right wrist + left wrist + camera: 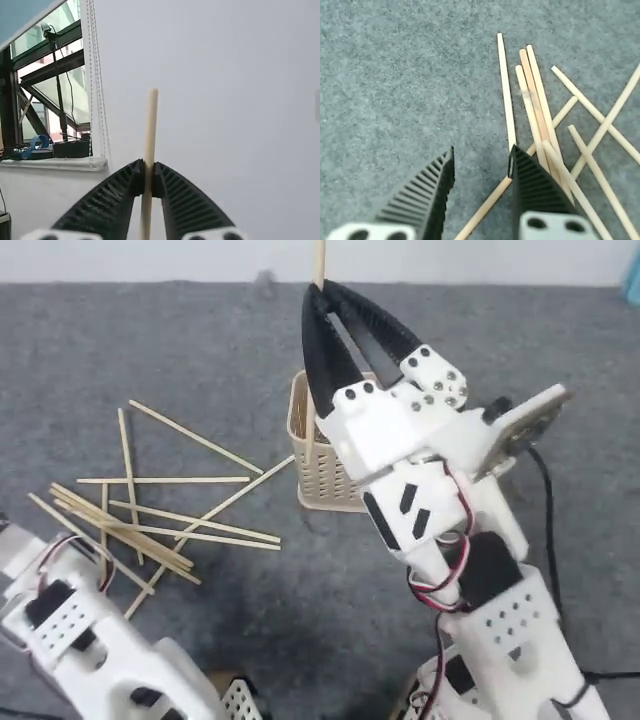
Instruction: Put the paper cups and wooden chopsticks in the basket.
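1. R claw [148, 172] is clamped on one wooden chopstick [150, 120]. The stick is upright w/ its top end poking past the tips, held high over the basket [318, 475].
2. L claw [482, 150] has its jaws spread, low over the loose chopsticks [190, 521] scattered at the left of the counter [150, 350]. One stick runs under a jaw.
3. Handling, prob.: sticks are light, stiff, thin & smooth, so they roll and swivel easily. Pinch approx mid-length, square across the ribbed pads.
4. Basket is beige plastic w/ lattice walls & a wide open mouth. Counter is grey fuzzy felt, so sticks lie flat on it.
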`<state>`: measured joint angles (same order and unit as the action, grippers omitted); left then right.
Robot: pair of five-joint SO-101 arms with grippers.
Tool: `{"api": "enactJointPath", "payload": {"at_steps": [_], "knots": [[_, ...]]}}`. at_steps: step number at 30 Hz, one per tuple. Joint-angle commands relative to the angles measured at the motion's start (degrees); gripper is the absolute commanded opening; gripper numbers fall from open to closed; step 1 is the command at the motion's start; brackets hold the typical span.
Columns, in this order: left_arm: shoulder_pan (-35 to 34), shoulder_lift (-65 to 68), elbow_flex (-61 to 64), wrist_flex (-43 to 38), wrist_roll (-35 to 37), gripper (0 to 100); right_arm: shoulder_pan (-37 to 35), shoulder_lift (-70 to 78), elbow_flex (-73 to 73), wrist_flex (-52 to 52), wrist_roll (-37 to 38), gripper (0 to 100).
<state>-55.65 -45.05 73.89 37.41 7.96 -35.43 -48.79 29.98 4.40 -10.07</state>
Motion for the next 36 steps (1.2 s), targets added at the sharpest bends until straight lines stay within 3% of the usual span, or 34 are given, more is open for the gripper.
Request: {"api": "enactJointPath", "payload": {"at_steps": [1, 10, 22, 32, 36], "knots": [[0.44, -0.53, -0.66, -1.23, -0.7, 17, 0.75, -0.48, 0.97, -3.03, -0.18, 0.9], [0.53, -0.53, -0.66, -1.23, -2.55, 17, 4.44, 1.19, 5.54, -9.98, 1.85, 0.9], [0.53, -0.53, -0.66, -1.23, -2.73, 17, 10.33, 20.62, 5.27, -29.14, 1.93, 0.9], [0.53, -0.53, -0.66, -1.23, -2.73, 17, 10.42, 19.3, 13.19, -23.6, 1.49, 0.9], [0.62, -0.53, -0.66, -1.23, -2.73, 17, 9.98, 13.93, 21.36, -27.65, 1.85, 0.9]]}}
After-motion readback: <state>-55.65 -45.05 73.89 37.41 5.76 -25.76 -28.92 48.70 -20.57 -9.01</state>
